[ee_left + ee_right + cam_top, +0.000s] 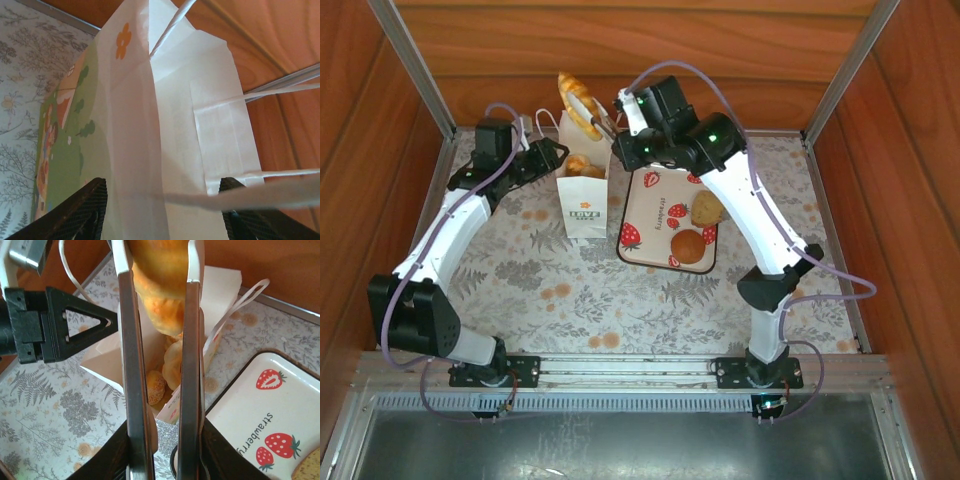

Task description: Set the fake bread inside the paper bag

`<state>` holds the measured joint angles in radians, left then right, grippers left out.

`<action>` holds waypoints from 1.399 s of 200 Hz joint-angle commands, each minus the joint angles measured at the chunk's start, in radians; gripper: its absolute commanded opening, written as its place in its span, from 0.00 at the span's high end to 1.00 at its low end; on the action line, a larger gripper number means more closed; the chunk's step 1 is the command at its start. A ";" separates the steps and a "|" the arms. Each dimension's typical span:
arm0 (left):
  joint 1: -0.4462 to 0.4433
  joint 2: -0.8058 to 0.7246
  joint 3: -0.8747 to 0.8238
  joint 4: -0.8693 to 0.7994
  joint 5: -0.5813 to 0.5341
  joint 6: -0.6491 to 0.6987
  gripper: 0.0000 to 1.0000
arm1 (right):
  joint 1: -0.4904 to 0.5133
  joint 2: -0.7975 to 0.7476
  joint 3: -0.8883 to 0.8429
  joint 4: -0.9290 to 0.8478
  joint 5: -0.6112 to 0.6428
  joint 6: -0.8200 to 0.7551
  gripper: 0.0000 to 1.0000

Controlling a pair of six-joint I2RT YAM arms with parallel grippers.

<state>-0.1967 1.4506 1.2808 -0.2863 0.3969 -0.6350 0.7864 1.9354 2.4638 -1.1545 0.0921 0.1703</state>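
One seemingly light, stiff croissant (578,100) sits clenched mid-body in the right claw (595,115), upper centre (left claw (558,152) astride the flimsy paper bag (584,200), grip unclear).

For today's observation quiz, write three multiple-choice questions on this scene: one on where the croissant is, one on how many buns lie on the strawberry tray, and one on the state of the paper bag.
1. Where is the croissant?
A. lying on the tablecloth
B. in the right gripper, above the paper bag
C. deep inside the bag

2. How many buns lie on the tray?
A. two
B. four
C. none

3. How does the paper bag stand?
A. flat on its face
B. upright, top folded shut
C. upright, mouth open

Answers:
1 B: the fingers are clamped on the croissant over the bag's mouth.
2 A: the top view shows two round buns on the tray.
3 C: the right wrist view looks down into the open mouth, with pastries inside.
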 commanded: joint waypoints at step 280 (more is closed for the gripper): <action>-0.037 0.031 0.070 -0.145 -0.158 0.133 0.83 | 0.016 0.034 -0.119 -0.114 0.060 -0.037 0.58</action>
<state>-0.2241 1.4624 1.3254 -0.3923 0.2539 -0.5232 0.7929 1.9671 2.3215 -1.2510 0.1314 0.1398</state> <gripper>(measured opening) 0.175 0.408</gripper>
